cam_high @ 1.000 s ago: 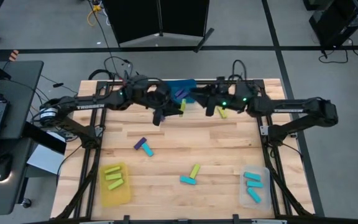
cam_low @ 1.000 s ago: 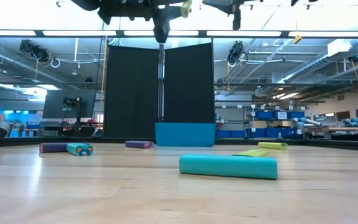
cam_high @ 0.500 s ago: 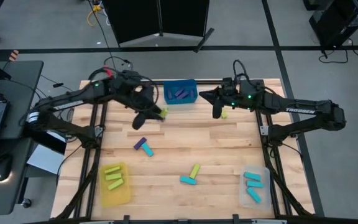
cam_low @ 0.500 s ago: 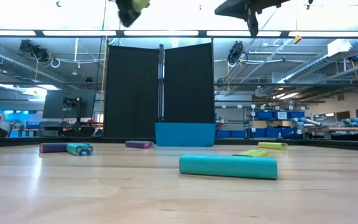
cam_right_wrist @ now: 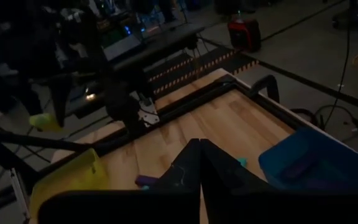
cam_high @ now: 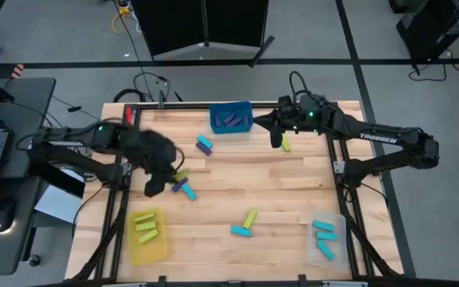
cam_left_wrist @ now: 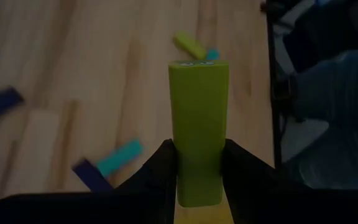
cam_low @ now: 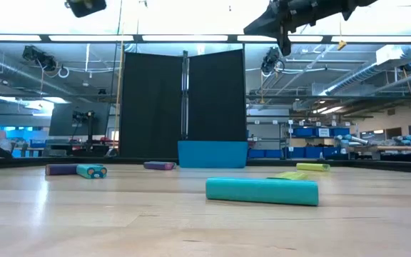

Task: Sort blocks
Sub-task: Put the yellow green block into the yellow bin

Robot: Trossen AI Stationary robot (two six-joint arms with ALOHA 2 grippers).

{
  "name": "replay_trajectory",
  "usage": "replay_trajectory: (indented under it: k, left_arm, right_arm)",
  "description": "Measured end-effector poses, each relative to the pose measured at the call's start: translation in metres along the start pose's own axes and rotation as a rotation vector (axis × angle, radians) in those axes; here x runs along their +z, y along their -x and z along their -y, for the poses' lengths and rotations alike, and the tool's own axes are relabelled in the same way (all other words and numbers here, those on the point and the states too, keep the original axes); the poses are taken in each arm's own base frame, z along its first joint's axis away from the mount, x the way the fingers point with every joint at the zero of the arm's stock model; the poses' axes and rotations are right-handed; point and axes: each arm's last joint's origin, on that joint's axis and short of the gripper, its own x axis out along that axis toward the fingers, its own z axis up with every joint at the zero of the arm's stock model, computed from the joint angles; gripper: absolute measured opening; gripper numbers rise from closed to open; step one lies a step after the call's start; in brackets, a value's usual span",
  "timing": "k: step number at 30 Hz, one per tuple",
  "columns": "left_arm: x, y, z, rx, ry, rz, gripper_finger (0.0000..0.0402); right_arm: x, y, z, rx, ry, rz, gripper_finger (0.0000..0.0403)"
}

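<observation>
Two dark jointed arms, white TROSSEN lettering, green indicator lights, looping black cables.

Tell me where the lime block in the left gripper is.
The lime block is clamped in the left gripper, above the table's left side, beside the purple-and-cyan pair.

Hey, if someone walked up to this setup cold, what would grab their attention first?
Probably the lime-green oblong block pinched upright in the left claw, which hangs over the left part of the wooden table. Next, the three bins: a blue rectangular bin at the far edge holding purple blocks, a yellow bin at the near left with lime ones, and a clear bin at the near right with cyan ones.
</observation>
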Motion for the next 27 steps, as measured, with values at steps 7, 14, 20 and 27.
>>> replay_trajectory:
  k: [7,14,20,27]
  left_arm:
    - [-0.021,-0.009,0.023,-0.009,0.067,-0.088,0.0104]
    - [-0.045,-0.024,0.039,-0.011,0.087,-0.182,0.0104]
    - [-0.078,-0.038,0.057,-0.029,0.13,-0.3,0.0104]
    - [-0.121,-0.061,0.081,-0.092,0.207,-0.361,0.0104]
  right_arm:
    - [0.004,0.002,0.011,0.03,0.029,-0.007,0.0009]
    - [0.006,0.004,0.018,0.028,0.041,-0.004,0.0008]
    - [0.006,0.004,0.018,0.026,0.056,-0.008,0.0008]
    - [0.004,0.004,0.019,0.017,0.051,-0.031,0.0008]
